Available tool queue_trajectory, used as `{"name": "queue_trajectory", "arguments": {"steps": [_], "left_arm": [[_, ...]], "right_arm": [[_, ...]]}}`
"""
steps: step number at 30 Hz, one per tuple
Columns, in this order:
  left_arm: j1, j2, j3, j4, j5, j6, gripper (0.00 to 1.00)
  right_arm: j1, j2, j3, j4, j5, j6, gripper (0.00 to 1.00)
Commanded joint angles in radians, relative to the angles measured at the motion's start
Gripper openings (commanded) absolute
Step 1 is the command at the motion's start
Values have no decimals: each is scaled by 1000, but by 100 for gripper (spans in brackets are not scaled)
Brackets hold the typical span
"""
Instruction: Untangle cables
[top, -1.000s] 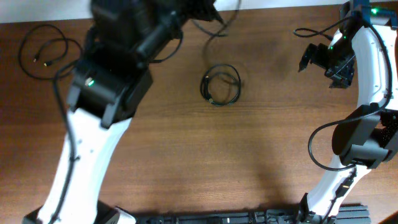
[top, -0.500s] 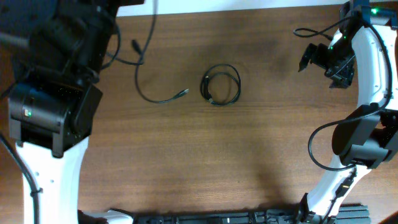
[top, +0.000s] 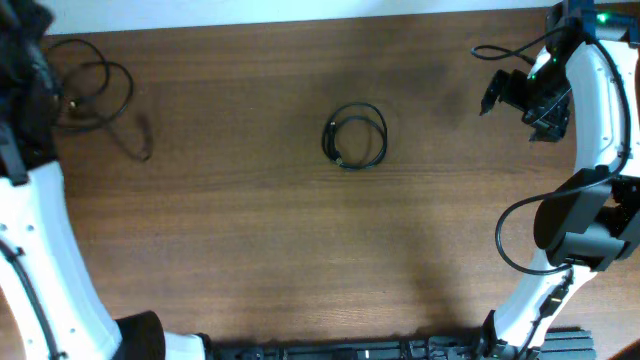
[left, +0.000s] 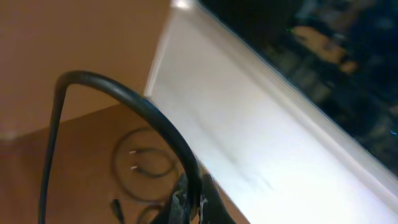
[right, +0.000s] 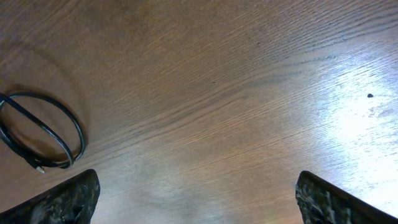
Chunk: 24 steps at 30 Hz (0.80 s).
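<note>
Likely near done: black coiled cord (top: 357, 137) alone on brown wooden desk (top: 250, 250), loose black cord loop (top: 100, 75) far left; left fingers (left: 191, 202) clamp third thin black cord (left: 134, 101), unreleased; right fingers (top: 500, 97) apart, empty.

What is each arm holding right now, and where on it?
Left gripper is shut on a black cable, pinching the cord itself; no plug visible there. Right gripper is open, empty.
</note>
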Motion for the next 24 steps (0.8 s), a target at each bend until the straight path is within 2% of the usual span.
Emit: {"name": "queue_trajectory", "arguments": {"steps": [1, 6, 14, 17, 19, 20, 24], "left_arm": [[125, 40, -1, -28, -23, -76, 0], [279, 85, -1, -71, -23, -76, 0], [444, 181, -2, -106, -10, -76, 0], [486, 233, -2, -68, 152, -16, 0], [517, 281, -1, -25, 367, 101, 0], [538, 317, -1, -26, 459, 118, 0], [573, 388, -2, -78, 537, 118, 0]], "right_arm": [[0, -31, 16, 1, 16, -6, 98], [0, -31, 16, 1, 16, -6, 98], [0, -31, 16, 1, 16, -6, 98], [0, -31, 16, 1, 16, -6, 98], [0, -31, 16, 1, 16, -6, 98], [0, -31, 16, 1, 16, -6, 98], [0, -31, 16, 1, 16, -5, 98]]}}
